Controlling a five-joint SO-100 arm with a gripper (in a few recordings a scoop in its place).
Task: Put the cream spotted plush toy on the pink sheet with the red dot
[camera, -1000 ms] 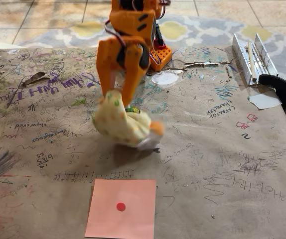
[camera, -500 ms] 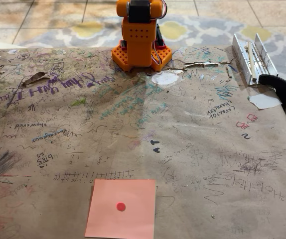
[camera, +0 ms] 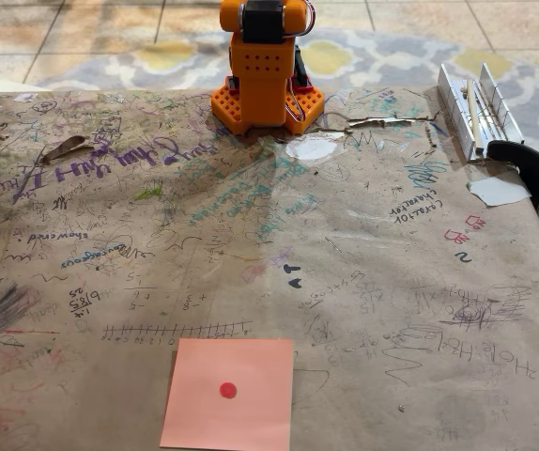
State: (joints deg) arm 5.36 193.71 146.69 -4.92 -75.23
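The pink sheet (camera: 228, 394) lies flat at the table's front edge, with its red dot (camera: 227, 390) in the middle and nothing on it. At the far edge of the table stands the arm's orange base (camera: 266, 73), and the arm rises from it past the top of the picture. The cream spotted plush toy is out of view. My gripper is also beyond the frame.
The table (camera: 392, 282) is covered with brown paper full of scribbles. A white metal rail piece (camera: 476, 108) and a black clamp (camera: 523, 160) sit at the far right, beside a white paper scrap (camera: 498, 191). A white patch (camera: 311, 148) lies near the base.
A second ago the gripper held the plush toy just above the table's middle. Since then arm and toy have left the picture upward; the last half second shows no difference.
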